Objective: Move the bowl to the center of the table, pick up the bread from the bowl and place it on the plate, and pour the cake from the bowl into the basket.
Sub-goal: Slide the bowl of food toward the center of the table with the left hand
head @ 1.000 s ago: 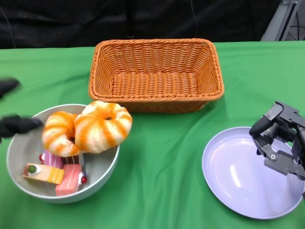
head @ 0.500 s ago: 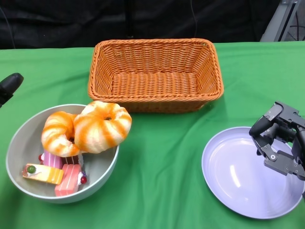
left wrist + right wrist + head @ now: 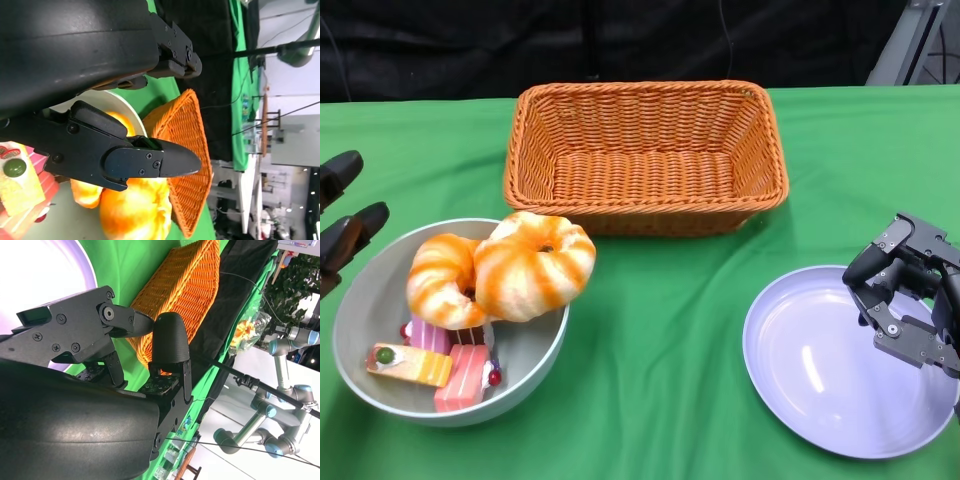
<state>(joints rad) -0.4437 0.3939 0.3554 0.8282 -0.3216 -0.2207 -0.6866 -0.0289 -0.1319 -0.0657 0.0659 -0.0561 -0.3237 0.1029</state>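
Observation:
A grey bowl [image 3: 365, 290] sits at the table's front left and holds two orange-striped bread rolls [image 3: 535, 262] above several pink and yellow cake pieces [image 3: 415, 364]. My left hand [image 3: 340, 225] shows at the picture's left edge beside the bowl's rim, fingers apart and holding nothing. In the left wrist view its fingers [image 3: 150, 160] reach over the bread [image 3: 135, 210] and the bowl's rim [image 3: 125, 107]. The lilac plate [image 3: 820, 370] lies at the front right. My right hand [image 3: 910, 295] hovers over the plate's right edge with nothing in it.
An orange wicker basket [image 3: 645, 190] stands at the back centre, with nothing in it; it also shows in both wrist views [image 3: 190, 150] [image 3: 185, 290]. Green cloth lies between bowl and plate. Other robot arms stand beyond the table [image 3: 270, 415].
My left hand, blurred at the bowl's left rim a second ago, drew back to the picture's edge and now shows two fingers there. The bowl and the right hand have stayed put.

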